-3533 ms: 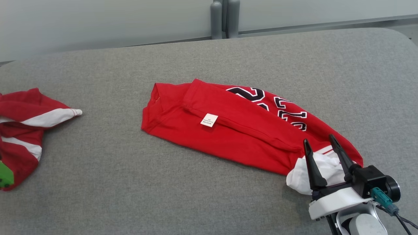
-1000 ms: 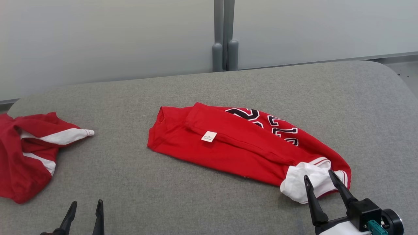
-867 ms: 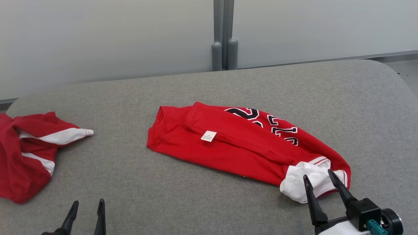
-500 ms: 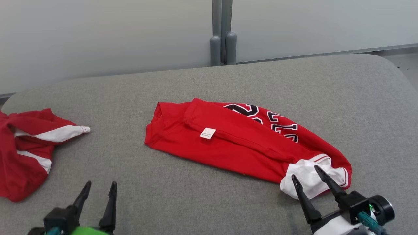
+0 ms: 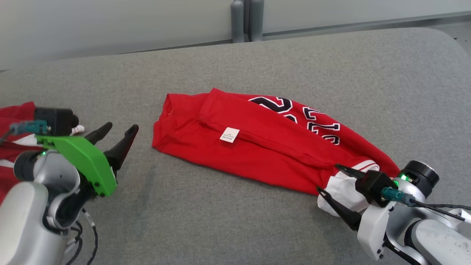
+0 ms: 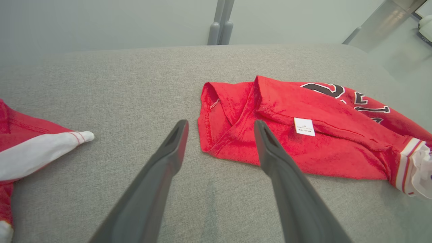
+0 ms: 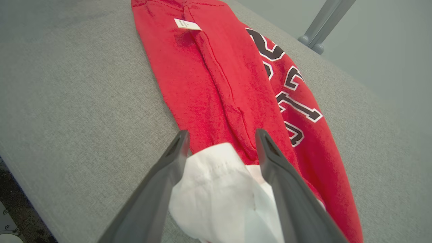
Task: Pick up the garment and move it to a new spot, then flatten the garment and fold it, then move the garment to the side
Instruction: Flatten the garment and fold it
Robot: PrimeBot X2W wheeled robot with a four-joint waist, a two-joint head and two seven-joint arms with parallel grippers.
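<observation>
Both arms reach toward the garment (image 5: 257, 147), jaws apart.
The left gripper (image 5: 122, 126), carried on a green wrist bracket (image 5: 82, 162) above a pale forearm (image 5: 22, 221), hovers just off the garment's folded red end, its fingers (image 6: 162, 175) spread and pointing at that end without touching it. The right gripper (image 5: 328, 178) sits at the garment's opposite, white-sleeved end, angled in from the near side, with its two dark fingers standing wide on either side of the white cloth, not clamped on it.

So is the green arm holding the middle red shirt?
No, the left fingers stand open, short of the shirt.
</observation>
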